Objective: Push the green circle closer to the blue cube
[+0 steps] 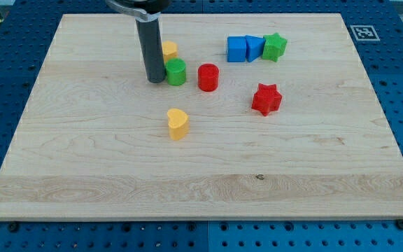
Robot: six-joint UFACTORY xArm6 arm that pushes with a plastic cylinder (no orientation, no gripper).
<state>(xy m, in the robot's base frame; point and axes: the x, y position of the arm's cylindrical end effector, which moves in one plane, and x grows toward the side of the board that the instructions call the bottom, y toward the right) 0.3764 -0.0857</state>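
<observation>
The green circle [176,72] stands on the wooden board at the upper middle. My tip [155,80] touches its left side; the dark rod rises from there to the view's top. The blue cube [237,49] sits up and to the right of the green circle, with a red cylinder [208,77] lying between them, just right of the green circle.
A blue wedge-like block [255,47] and a green star [274,47] adjoin the blue cube on its right. A yellow block [168,50] sits just behind the rod. A red star [266,99] lies at right of middle. A yellow heart [178,123] lies below the green circle.
</observation>
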